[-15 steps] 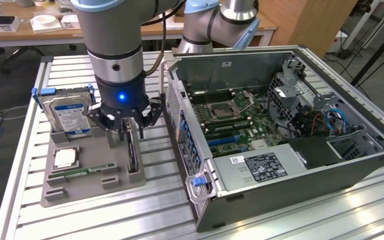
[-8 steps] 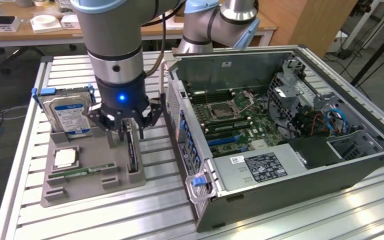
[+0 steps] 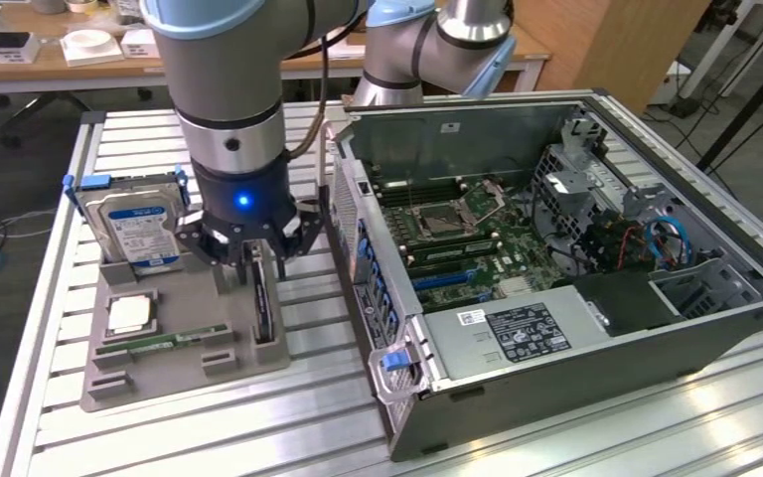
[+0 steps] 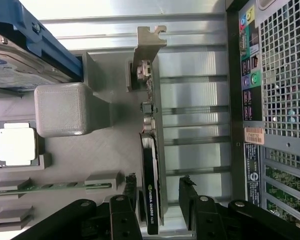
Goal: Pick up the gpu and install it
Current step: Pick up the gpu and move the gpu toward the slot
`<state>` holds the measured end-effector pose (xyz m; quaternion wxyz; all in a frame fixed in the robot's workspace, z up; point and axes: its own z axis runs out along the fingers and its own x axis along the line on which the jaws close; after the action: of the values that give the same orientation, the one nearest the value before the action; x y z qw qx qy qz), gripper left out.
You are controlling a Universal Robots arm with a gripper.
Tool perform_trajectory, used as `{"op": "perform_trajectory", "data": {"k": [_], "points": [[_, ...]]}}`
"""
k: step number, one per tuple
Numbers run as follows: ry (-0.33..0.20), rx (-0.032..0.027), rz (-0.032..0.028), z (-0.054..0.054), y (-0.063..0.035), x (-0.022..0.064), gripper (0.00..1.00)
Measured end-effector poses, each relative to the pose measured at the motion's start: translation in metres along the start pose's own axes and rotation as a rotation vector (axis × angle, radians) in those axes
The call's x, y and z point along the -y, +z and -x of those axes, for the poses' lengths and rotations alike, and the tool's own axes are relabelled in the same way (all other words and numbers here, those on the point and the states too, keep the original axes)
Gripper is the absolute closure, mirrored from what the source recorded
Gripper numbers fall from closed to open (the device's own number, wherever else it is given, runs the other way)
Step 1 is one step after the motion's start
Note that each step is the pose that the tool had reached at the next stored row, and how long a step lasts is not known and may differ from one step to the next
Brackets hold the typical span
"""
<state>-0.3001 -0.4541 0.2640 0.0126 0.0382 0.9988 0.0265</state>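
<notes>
Arm's hand (image 3: 255, 260) hangs low over the grey tray (image 3: 170, 383) on the slatted surface (image 3: 223, 442), fingers spread w/ nothing pinched. The gpu (image 3: 265, 310) stands on edge in its slot along the tray edge that faces the PC case (image 3: 594, 388), metal bracket end pointing away from the hand.

From the wrist cam, the hand (image 4: 160, 189) straddles the gpu (image 4: 152, 150), one finger each side. The card looks closer to one finger than the other, and I can't see either one touching it.

Rest of the tray: hard drive (image 3: 136, 224) upright at the far corner, CPU chip (image 3: 130, 315) mid-tray, RAM stick (image 3: 163, 343) lying in its groove.

What could go wrong, imo:
- off-centre squeeze: the near finger hits first and shoves the card sideways in the slot, so it tilts or jams.
- the grip lands at one end only, so the long card may droop or twist once lifted.
- a crooked card would probably catch the case wall or miss the board slot.
</notes>
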Motion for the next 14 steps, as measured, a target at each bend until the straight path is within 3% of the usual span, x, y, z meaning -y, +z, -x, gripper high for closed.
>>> {"op": "perform_trajectory", "data": {"k": [14], "points": [[0.000, 0.0001, -0.0006, -0.002, 0.0127, 0.0004, 0.53]]}}
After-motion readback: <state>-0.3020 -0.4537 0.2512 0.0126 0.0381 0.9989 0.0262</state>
